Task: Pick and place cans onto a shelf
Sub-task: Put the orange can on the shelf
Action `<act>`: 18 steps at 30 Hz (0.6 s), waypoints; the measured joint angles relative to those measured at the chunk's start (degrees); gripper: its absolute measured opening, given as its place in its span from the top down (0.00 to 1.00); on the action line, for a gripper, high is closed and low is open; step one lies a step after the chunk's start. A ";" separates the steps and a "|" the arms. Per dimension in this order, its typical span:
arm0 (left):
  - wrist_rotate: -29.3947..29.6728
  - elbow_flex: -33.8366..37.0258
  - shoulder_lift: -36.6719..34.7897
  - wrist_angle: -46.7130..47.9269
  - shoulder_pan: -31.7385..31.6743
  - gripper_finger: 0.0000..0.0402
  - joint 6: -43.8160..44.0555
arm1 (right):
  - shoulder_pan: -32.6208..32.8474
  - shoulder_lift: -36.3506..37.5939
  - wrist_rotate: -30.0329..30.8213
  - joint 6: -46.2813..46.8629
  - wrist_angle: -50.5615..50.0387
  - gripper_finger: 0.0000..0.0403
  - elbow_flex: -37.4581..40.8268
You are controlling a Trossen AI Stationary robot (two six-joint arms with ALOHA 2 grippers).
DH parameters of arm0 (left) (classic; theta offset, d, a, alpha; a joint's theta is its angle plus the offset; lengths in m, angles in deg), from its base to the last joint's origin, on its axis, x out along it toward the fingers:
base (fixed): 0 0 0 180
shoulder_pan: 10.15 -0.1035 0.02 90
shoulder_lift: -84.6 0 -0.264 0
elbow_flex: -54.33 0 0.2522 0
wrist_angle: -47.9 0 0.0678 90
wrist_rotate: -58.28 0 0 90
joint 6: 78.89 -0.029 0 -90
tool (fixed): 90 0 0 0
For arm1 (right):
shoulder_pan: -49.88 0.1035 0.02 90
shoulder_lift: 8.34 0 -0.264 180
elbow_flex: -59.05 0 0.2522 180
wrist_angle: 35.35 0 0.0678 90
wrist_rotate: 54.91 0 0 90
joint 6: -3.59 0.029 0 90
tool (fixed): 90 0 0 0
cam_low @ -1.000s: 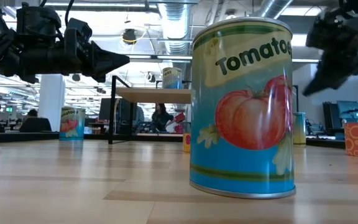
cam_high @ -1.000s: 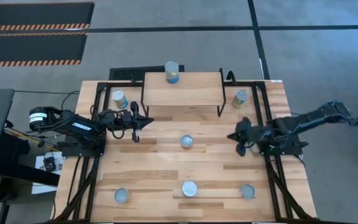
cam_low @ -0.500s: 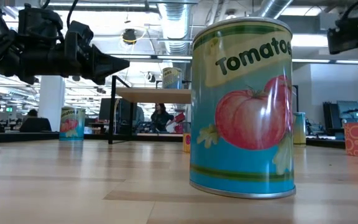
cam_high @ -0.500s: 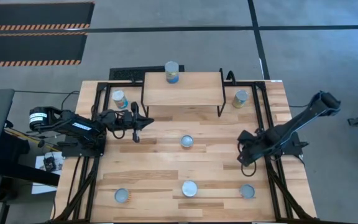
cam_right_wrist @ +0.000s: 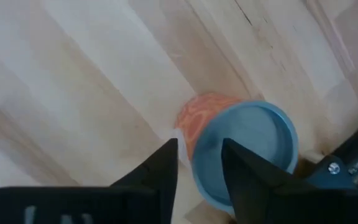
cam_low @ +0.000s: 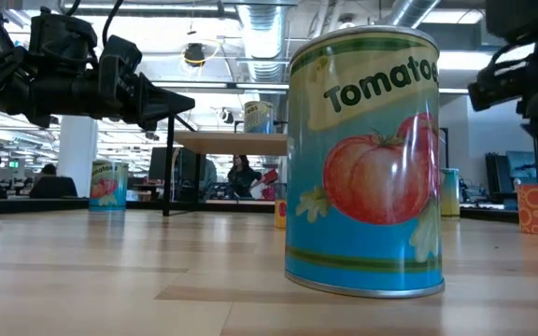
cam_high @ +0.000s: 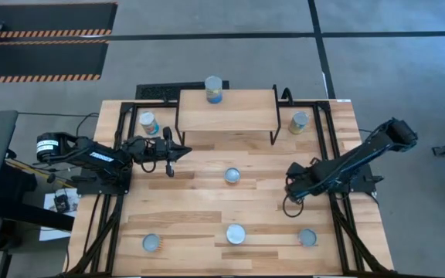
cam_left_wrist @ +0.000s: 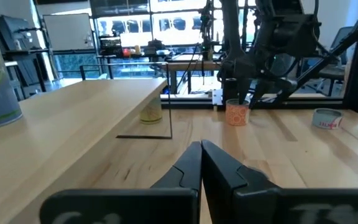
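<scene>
right gripper [cam_right_wrist: 199,163] above an orange can [cam_right_wrist: 244,152] on the table [cam_high: 207,208].
its fingers are slightly parted, empty; left gripper [cam_left_wrist: 201,163] closed, idle.

One can [cam_high: 213,89] on shelf [cam_high: 238,116]; others around the table [cam_high: 199,208]

You see a blue tomato can [cam_low: 362,159] with a red tomato and cream band, an orange-patterned can [cam_right_wrist: 229,149] topped silver-blue, and beside the light wooden shelf [cam_high: 226,110], an olive can [cam_high: 299,122].

Tool [cam_right_wrist: 199,163] apparently above orange can [cam_right_wrist: 244,149]
</scene>
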 joint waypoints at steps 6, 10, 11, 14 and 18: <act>-0.02 0.00 0.00 0.37 0.00 1.00 0.00 | -1.70 -4.16 -1.35 -1.31 -0.22 0.76 -0.13; -0.02 0.00 0.00 0.43 0.00 1.00 0.02 | -2.57 -5.34 -1.99 -3.76 0.49 0.86 -0.20; -0.04 0.00 0.00 0.59 0.02 1.00 0.02 | -2.74 -5.19 -2.21 -4.70 0.69 0.88 -0.20; -0.05 0.00 0.00 1.12 0.00 1.00 0.02 | -3.38 -4.55 -3.60 -6.60 1.61 0.96 -1.18; -0.08 0.00 0.00 1.11 0.00 1.00 0.02 | -4.27 -2.78 -5.03 -9.76 3.26 0.97 -4.71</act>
